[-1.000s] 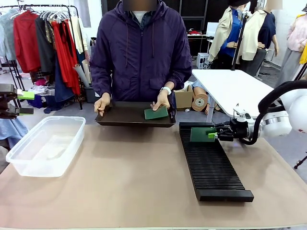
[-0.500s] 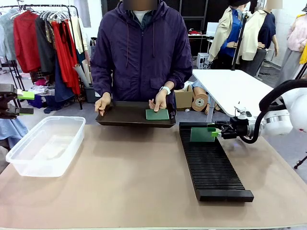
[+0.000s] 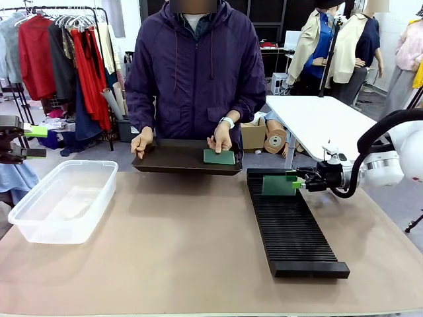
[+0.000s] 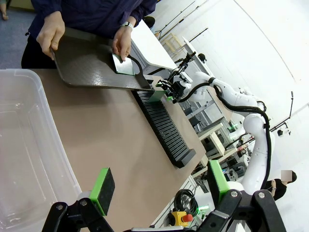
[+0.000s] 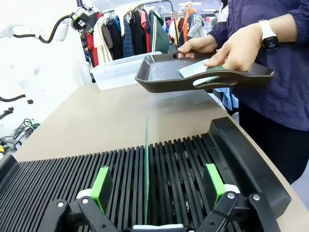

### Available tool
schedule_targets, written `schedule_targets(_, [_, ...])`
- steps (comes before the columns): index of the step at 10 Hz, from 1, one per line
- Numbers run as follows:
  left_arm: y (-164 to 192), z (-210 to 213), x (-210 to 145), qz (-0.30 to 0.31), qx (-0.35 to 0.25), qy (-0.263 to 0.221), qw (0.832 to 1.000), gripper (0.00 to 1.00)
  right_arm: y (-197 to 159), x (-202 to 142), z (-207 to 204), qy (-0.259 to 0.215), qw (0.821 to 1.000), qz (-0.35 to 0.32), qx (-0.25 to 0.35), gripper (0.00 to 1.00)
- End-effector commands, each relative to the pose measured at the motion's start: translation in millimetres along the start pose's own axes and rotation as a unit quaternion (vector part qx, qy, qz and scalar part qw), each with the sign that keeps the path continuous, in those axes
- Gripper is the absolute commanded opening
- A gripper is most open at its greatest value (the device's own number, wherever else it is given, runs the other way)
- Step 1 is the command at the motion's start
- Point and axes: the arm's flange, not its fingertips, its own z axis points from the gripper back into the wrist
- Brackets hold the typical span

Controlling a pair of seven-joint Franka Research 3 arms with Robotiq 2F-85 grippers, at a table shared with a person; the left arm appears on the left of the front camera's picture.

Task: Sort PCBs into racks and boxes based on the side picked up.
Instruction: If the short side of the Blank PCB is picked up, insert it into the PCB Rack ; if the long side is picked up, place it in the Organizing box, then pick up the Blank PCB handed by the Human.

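I saw the right gripper [image 5: 158,184] spread wide, its pads clear on either side of a PCB [image 5: 146,164] standing upright in the rack [image 3: 294,231] near the person's end. The left gripper [image 4: 159,187] was wide too, empty, near the clear tub [image 3: 63,198]. The person's hand [image 3: 221,139] touched another PCB [image 3: 219,156] lying on a brown tray [image 3: 168,160].

bright, even overhead indoor light. soft faint shadows under the tray [image 3: 172,158] and beside the rack [image 3: 291,224]. wrist views bend at the edges; white wall [image 4: 270,43] washed out.
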Motion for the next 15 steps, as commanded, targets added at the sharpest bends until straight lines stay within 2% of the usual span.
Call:
schedule_targets(1, [-1.2, 1.2, -0.4, 0.000, -0.006, -0.003, 1.000, 1.00, -0.4, 3.0, 0.2, -0.002, 1.000, 0.004, -0.002, 1.00])
schedule_targets(15, [-1.2, 1.2, -0.4, 0.000, -0.006, -0.003, 1.000, 1.00, -0.4, 3.0, 0.2, -0.002, 1.000, 0.004, -0.002, 1.00])
